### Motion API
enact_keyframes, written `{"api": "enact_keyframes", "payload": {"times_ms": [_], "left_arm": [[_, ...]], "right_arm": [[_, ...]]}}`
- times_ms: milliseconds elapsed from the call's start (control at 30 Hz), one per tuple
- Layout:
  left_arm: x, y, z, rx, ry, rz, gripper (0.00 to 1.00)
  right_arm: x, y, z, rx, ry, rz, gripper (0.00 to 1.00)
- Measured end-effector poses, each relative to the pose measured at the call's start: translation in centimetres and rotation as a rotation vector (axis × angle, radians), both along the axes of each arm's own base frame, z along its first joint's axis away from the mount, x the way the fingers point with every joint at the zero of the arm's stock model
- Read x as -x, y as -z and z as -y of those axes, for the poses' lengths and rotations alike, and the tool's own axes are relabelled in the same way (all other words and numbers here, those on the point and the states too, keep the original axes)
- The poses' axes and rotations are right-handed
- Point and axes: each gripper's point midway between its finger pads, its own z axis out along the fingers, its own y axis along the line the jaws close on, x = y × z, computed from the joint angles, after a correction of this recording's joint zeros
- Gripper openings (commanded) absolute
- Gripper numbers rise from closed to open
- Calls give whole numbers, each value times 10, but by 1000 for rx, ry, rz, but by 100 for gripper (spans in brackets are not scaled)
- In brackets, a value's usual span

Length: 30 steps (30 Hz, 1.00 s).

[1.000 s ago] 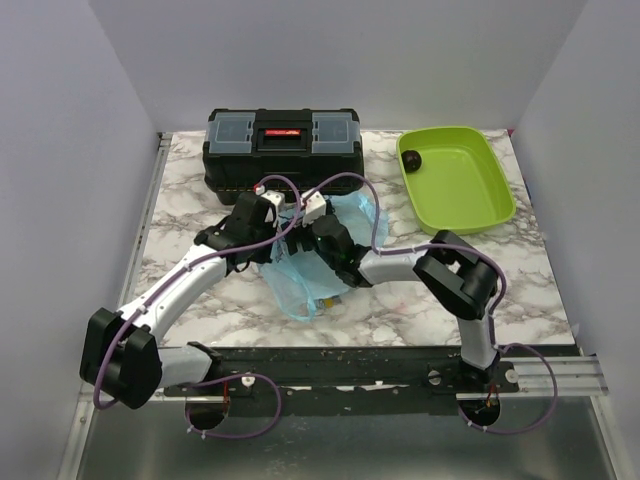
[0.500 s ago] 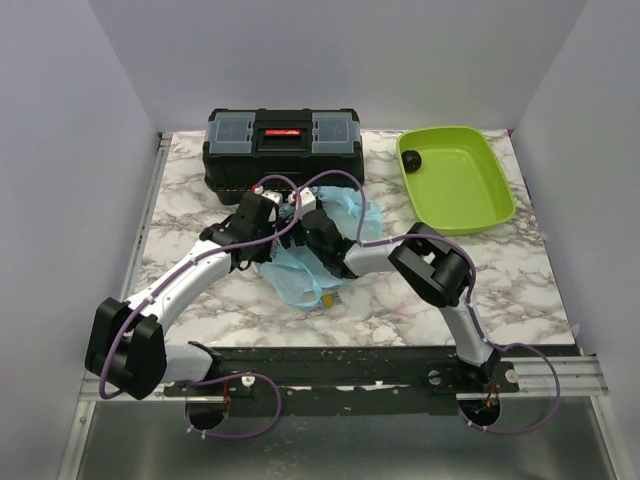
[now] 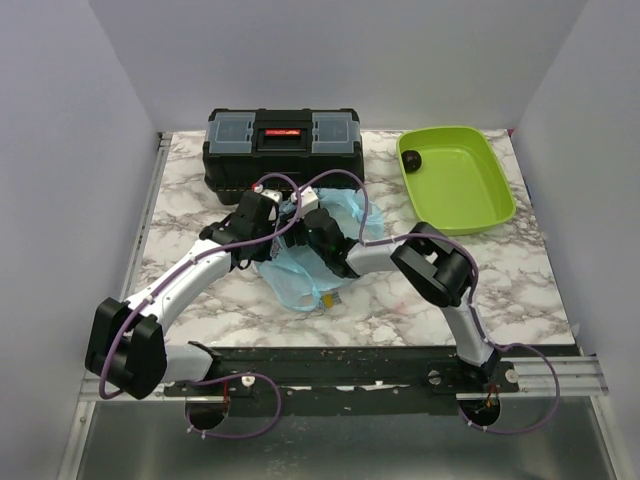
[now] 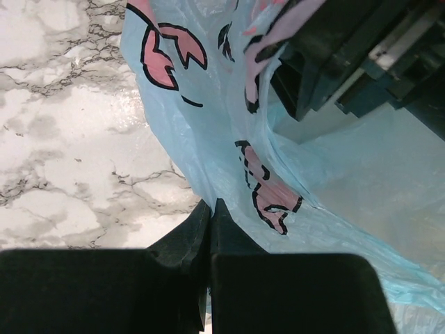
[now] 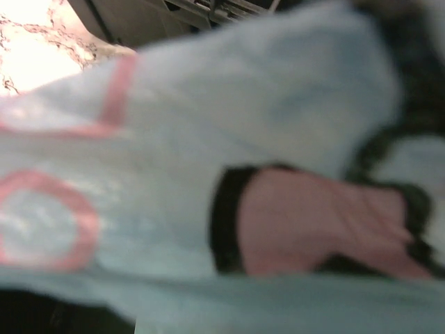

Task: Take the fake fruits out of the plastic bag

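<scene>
left gripper [image 4: 210,212] pinched closed on plastic bag [image 4: 334,174] | right gripper [image 3: 313,224] against bag, grip unclear | bag print pink, black-outlined

Top view: bright, even, diffuse overhead light, sharp all over, only faint soft shadows on the marble table [image 3: 520,270]. Left wrist view: sharp, with white glare on the marble at left. Right wrist view: plastic bag [image 5: 208,139] against the lens, badly blurred; blown-out patch top left.
</scene>
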Motion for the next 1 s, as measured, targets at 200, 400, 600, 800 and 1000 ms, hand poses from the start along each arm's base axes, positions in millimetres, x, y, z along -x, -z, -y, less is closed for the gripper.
{"api": "enact_keyframes", "payload": {"times_ms": [200, 400, 600, 800, 1000], "left_arm": [[0, -1, 0, 0, 0, 1, 0], [0, -1, 0, -2, -2, 1, 0], [0, -2, 0, -3, -1, -2, 0], [0, -6, 2, 8, 10, -4, 0], [5, -7, 15, 59, 76, -28, 0]], "right_arm": [[11, -4, 14, 8, 1, -8, 24], [25, -24, 29, -12, 4, -13, 16], [47, -52, 50, -65, 2, -25, 10], [74, -58, 63, -96, -42, -88, 7], [97, -67, 74, -117, -76, -153, 7]]}}
